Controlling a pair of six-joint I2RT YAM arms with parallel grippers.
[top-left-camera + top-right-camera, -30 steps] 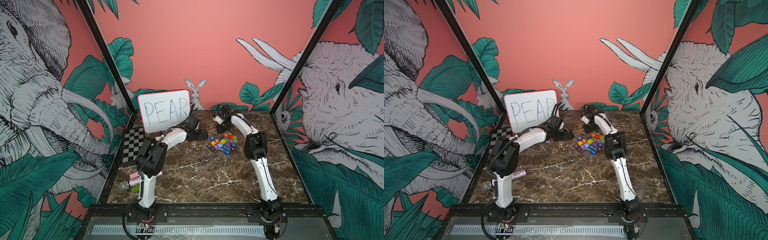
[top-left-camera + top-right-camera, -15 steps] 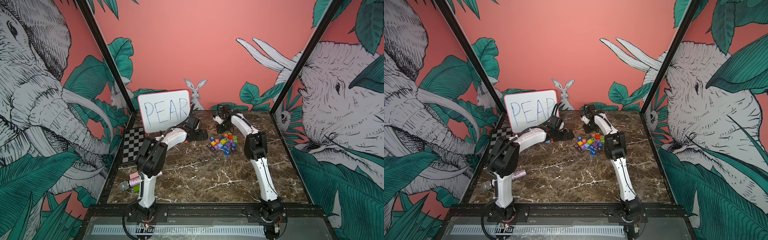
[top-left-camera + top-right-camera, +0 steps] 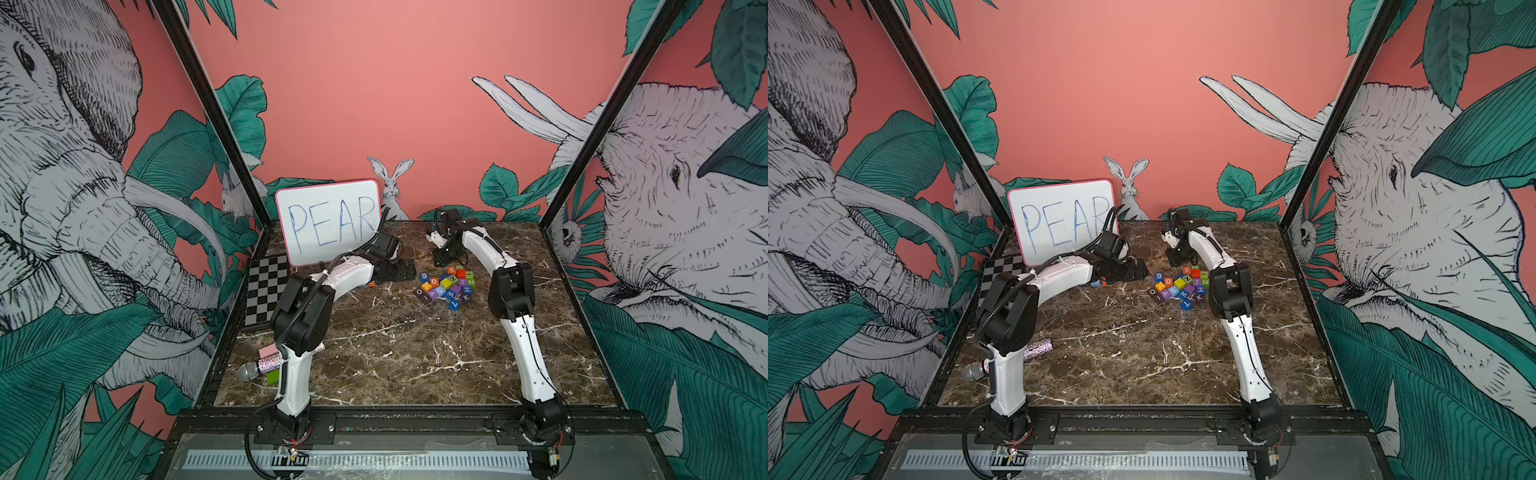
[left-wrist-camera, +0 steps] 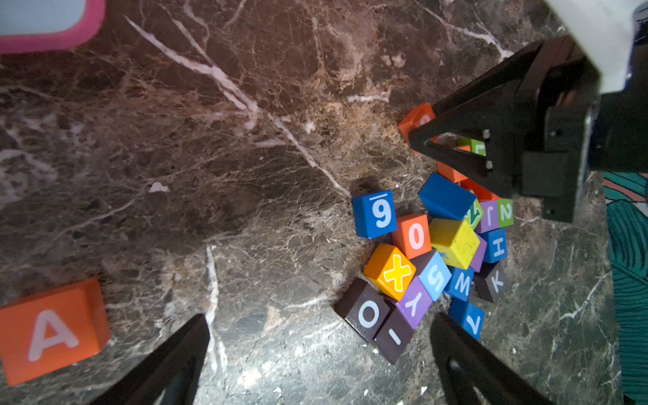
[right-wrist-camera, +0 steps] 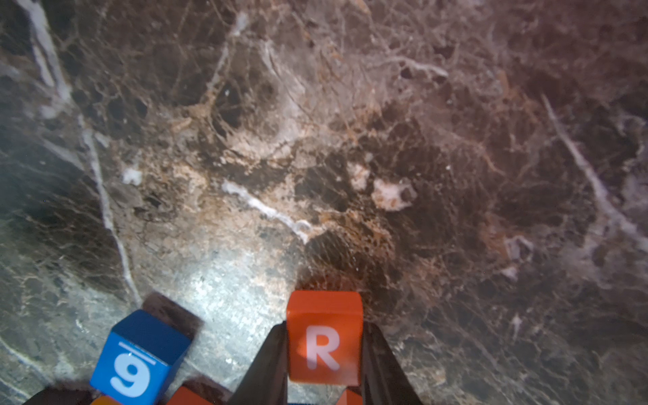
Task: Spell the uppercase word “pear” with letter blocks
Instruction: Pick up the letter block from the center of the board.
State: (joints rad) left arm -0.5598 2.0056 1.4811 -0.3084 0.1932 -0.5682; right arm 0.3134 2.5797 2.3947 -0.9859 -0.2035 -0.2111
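Since PEAR ends in R, the right gripper is clamped on the red-orange R block at the edge of the pile, while the left gripper, jaws apart and empty, hovers near the orange A block.

bench: dark brown marble, white and tan veins
R block: red-orange, white letter
A block: orange, white letter
9 block: blue, white underlined numeral
X block: yellow-orange, yellow cross edged in white
O block: dark brown, white letter
whiteboard: white, pink rim, blue handwriting
checkerboard: black and grey squares
walls: salmon pink, teal leaves, grey line-drawn elephants
arms: white shells, black joints
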